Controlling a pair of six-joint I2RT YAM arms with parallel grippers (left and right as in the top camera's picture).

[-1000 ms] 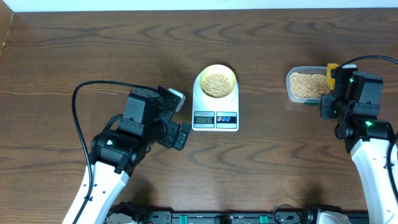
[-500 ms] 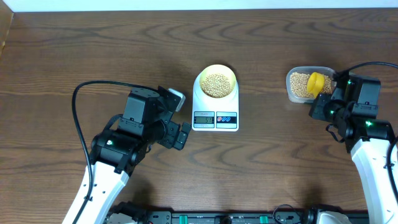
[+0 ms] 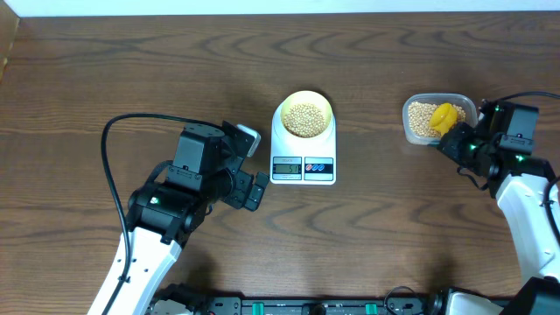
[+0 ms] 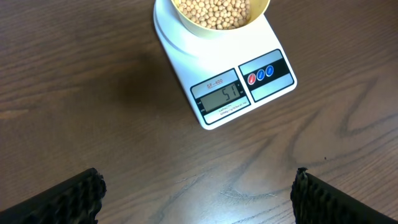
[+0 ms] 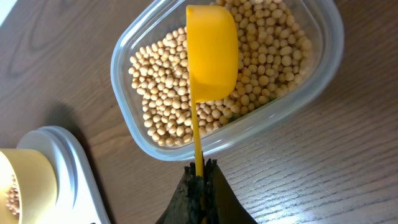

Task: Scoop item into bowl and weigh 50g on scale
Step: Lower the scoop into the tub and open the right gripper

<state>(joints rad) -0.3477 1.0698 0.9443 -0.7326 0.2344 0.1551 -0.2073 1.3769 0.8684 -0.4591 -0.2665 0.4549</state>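
- the right end effector [image 5: 201, 186] is clamped shut on the thin handle of a bright yellow scoop [image 5: 211, 53].
- the scoop's cup reaches straight out ahead of it, over the clear plastic tub [image 5: 323, 62].
- loose beans [image 5: 161, 93] fill that tub under and around the cup. whether the cup touches them cannot be told.
- the left end effector [image 4: 198, 193] is wide open and holds nothing, its two dark fingertips spread over bare bench [image 4: 93, 93].
- ahead of the left end effector, a little to its right, the white scale [image 4: 186, 50] lies flat on the bench with its display [image 4: 222, 99] and three buttons on the near edge. the display reads 51.
- the pale yellow bowl [image 3: 325, 109] stands on the far half of the scale, holding a heap of beans [image 4: 214, 12].
- from the right end effector, the scale and bowl lie off to its left, apart from the tub.
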